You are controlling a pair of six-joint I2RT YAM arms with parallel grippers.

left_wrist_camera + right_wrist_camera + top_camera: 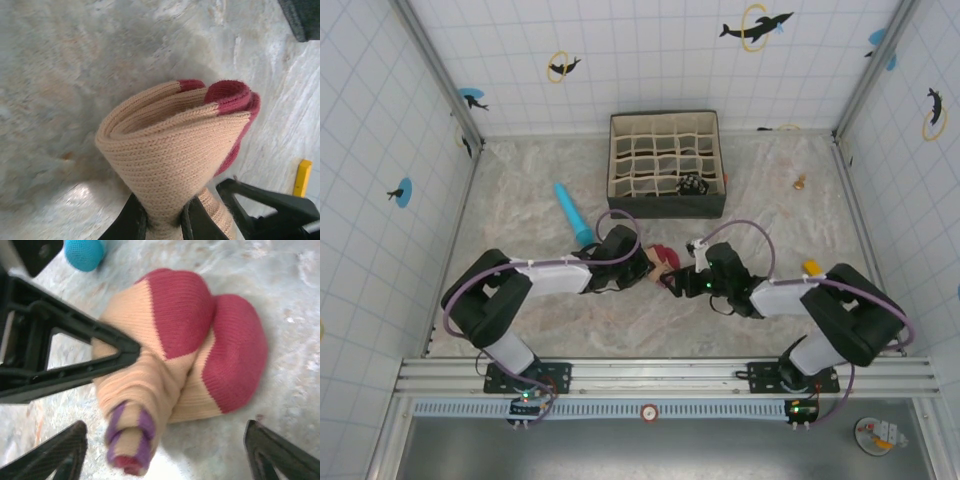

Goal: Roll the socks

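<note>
The left gripper [162, 222] sits closest. Its black fingers [131, 222] are clamped together on the lower end of the peach sock [170, 150], which rises out of the grip as a loose fan of folded layers ending in the maroon toe [227, 95]. From the right wrist, the right gripper [165, 432] holds its jaws wide apart on either side of the purple-striped cuff [132, 440], and they touch nothing. The bundle lies on the marble-patterned table [520, 200], midway between the two arms and not far from the blue cylinder [572, 212].

The knit looks soft, light and limp, with no risk of breakage. It should grip well on the pads, but the plies are likely to slide over one another and spring open once released. A hold probably works best squarely across the thick stacked part near the cuff, taking every layer. Pinching a single ply or the floppy maroon end would likely let the roll unwind.
</note>
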